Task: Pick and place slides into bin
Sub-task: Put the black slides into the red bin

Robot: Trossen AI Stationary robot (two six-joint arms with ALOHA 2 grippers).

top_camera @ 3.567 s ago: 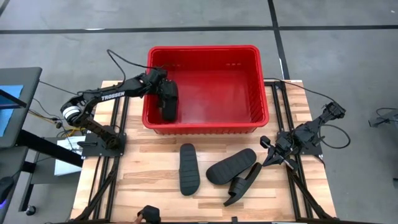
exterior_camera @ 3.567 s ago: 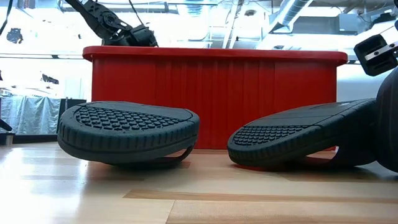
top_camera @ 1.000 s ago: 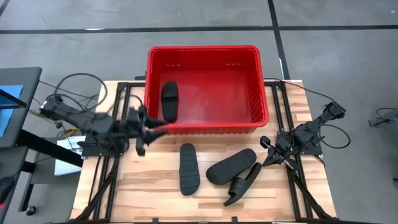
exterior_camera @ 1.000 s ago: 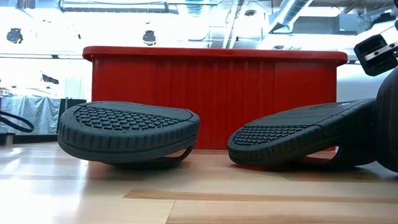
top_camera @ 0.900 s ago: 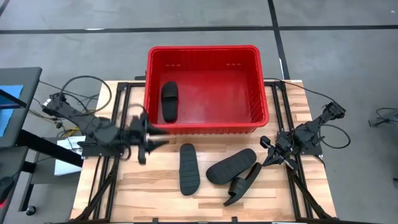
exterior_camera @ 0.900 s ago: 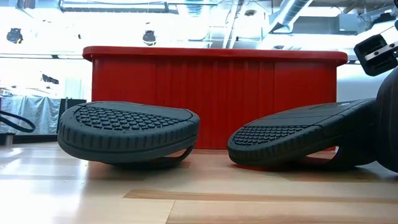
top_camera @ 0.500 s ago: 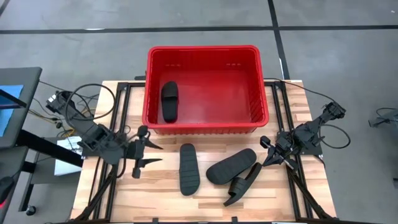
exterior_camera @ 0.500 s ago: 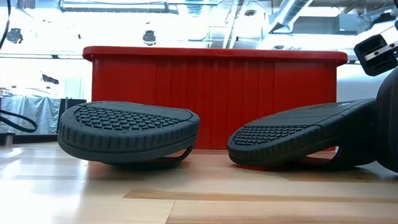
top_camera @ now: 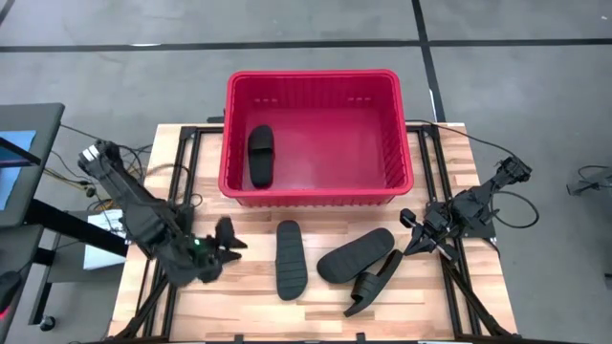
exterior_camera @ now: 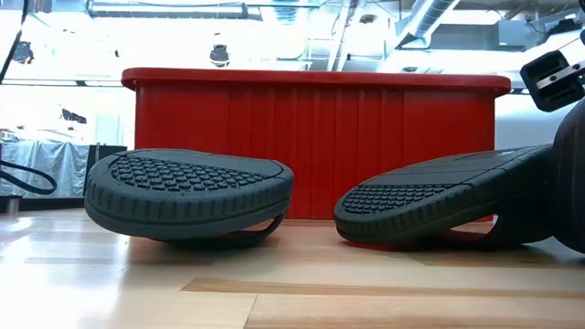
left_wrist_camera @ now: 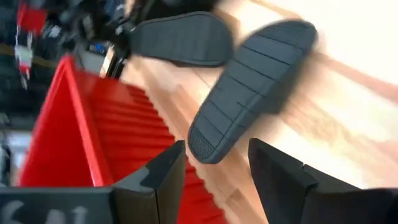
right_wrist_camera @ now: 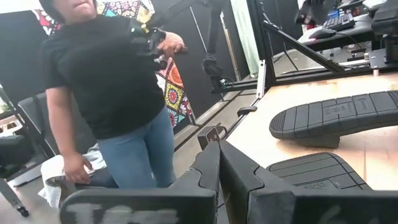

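The left gripper (top_camera: 229,246) hangs over the table's (top_camera: 239,287) near-left part, its fingers (left_wrist_camera: 158,180) partly open and holding nothing. It points right, toward the left slide (top_camera: 291,258), which lies flat, sole up, just right of the jaws and not touching them. In the left wrist view that slide (left_wrist_camera: 249,87) shows ahead of the gap between the fingers, clear of both, with the bin's (left_wrist_camera: 74,137) near wall beside it and another slide (left_wrist_camera: 177,38) farther on.

The bin (top_camera: 316,196) stands at the table's far middle. One slide (top_camera: 260,157) lies inside it by the left wall, strap up.

Right of the left slide, two more slides lie together on the near-right part of the table: one (top_camera: 356,254) sole up, and another (top_camera: 376,283) on its near side, touching it, with its strap showing. In the low view the left slide (exterior_camera: 187,194) and the sole-up one (exterior_camera: 439,199) rest in front of the bin's red wall (exterior_camera: 315,146).

The right gripper (top_camera: 409,244) waits at the table's right edge, jaws closed on nothing, just right of the two slides and apart from them. Its wrist view shows the closed fingers (right_wrist_camera: 214,171), the two slides (right_wrist_camera: 336,121) beyond, and a person (right_wrist_camera: 109,93) standing past the table.
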